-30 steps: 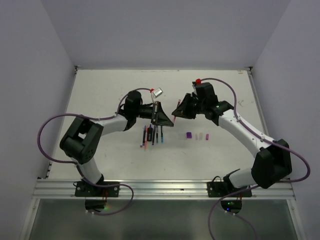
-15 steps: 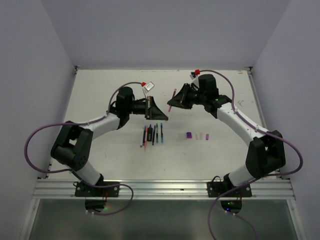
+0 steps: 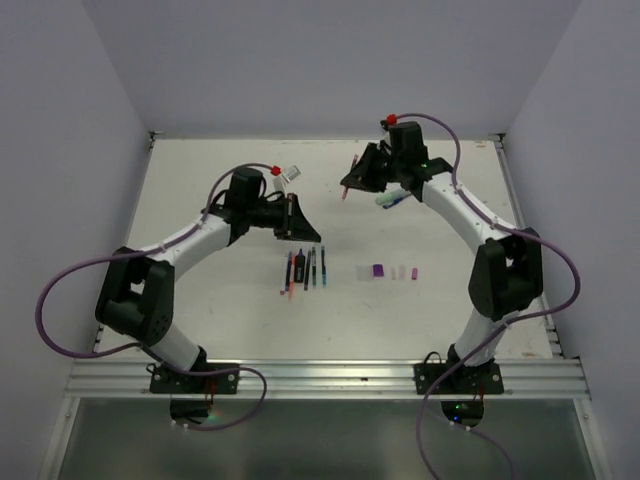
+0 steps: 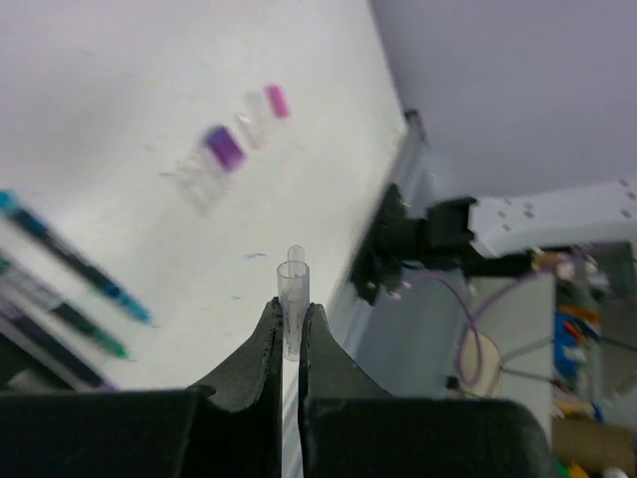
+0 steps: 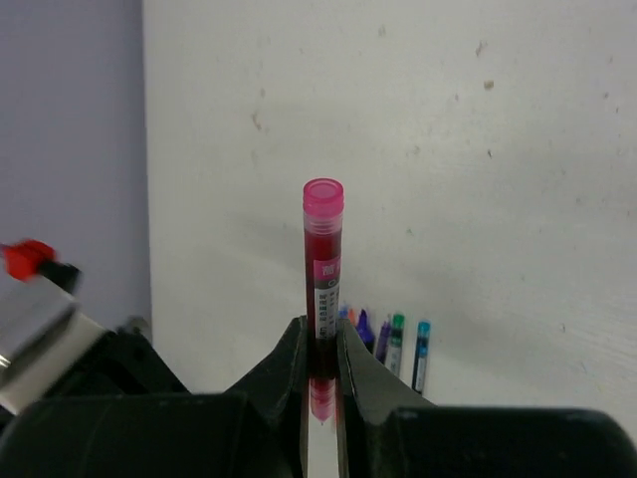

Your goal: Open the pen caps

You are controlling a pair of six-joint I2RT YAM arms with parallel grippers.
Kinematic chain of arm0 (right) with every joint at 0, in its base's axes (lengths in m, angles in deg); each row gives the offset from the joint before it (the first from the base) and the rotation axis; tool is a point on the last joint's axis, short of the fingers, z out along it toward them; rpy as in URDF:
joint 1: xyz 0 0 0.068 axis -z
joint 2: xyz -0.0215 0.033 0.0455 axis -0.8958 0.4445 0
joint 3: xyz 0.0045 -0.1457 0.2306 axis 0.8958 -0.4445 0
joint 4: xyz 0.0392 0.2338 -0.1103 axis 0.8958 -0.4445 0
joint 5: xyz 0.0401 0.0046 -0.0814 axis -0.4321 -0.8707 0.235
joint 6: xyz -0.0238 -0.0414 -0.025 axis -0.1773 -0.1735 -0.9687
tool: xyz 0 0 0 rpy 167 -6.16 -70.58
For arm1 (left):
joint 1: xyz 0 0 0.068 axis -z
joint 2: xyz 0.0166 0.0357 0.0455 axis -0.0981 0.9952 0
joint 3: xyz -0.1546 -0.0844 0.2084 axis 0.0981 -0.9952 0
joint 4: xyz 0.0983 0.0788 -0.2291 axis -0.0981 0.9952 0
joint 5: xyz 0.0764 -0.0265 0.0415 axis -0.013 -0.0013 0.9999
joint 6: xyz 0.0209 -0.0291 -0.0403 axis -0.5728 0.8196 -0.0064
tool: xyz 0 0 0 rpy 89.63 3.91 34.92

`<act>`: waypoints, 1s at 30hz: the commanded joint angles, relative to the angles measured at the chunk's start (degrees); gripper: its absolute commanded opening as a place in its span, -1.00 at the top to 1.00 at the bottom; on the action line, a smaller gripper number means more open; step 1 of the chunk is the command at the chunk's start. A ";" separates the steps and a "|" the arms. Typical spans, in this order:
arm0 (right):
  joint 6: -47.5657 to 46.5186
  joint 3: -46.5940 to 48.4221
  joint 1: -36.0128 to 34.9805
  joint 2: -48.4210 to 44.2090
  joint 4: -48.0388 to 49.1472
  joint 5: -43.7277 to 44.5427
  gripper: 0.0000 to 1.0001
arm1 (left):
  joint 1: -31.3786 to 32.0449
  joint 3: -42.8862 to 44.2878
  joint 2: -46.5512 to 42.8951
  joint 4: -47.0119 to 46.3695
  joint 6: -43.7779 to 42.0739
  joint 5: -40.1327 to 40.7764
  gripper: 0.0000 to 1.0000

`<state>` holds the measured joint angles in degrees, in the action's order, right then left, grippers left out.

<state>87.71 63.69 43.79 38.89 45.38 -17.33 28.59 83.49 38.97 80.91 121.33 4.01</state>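
Jaws of the left tool [image 4: 291, 307] are pressed almost together on a clear cap [image 4: 293, 282], a small see-through tube. Its lower part is pinched between the tips, and its open rim sticks out straight ahead of them. Nothing else is in that grip.

The right tool [image 5: 320, 327] is likewise closed to a narrow slit, and in the slit sits a pink pen [image 5: 322, 239]. The pen lies crosswise in the tips. Its bright pink rounded end sticks out on one side, and a pale label on the barrel sits just beside the tips. Its other end sticks out on the other side.

Seen from above, the two tools are well apart over the far half of the surface [image 3: 220, 300], and the cap and the pen do not touch.

The loose caps [image 3: 378, 271] lie in a short row on the surface, on the near side of the right tool and nearer the arm bases than either tool. They are see-through, purple, whitish and pink, side by side. In the left wrist view they are blurred, ahead and to the left of the tips, well apart from the held cap.

The pens [image 3: 305, 270] lie side by side on the near side of the left tool, beside that row. In the right wrist view a few of them show past the right tool's tips.
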 commanded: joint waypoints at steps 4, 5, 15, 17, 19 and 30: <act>-9.43 -0.57 -5.49 4.03 -20.15 2.60 1.00 | -4.77 5.48 -4.33 19.19 -7.79 23.33 1.00; -9.09 -1.81 -6.02 4.03 -19.63 2.16 1.00 | -4.94 5.30 -5.21 18.66 -7.34 24.31 1.00; -9.70 -5.34 -10.24 8.16 -19.89 2.51 1.00 | -4.94 4.60 -7.33 17.24 -5.05 27.31 1.00; -9.96 -5.34 -10.42 8.77 -20.06 3.38 1.00 | -4.94 4.68 -7.50 17.42 -5.05 27.31 1.00; -10.49 -5.17 -11.03 9.30 -20.85 4.52 1.00 | -4.94 4.86 -7.68 18.12 -5.40 27.66 1.00; -11.10 -4.64 -12.70 12.73 -21.91 7.69 1.00 | -4.94 3.81 -10.05 18.39 -4.96 28.63 1.00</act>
<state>77.57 58.07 32.10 50.80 24.51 -11.21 23.65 87.75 31.62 99.20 116.28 32.36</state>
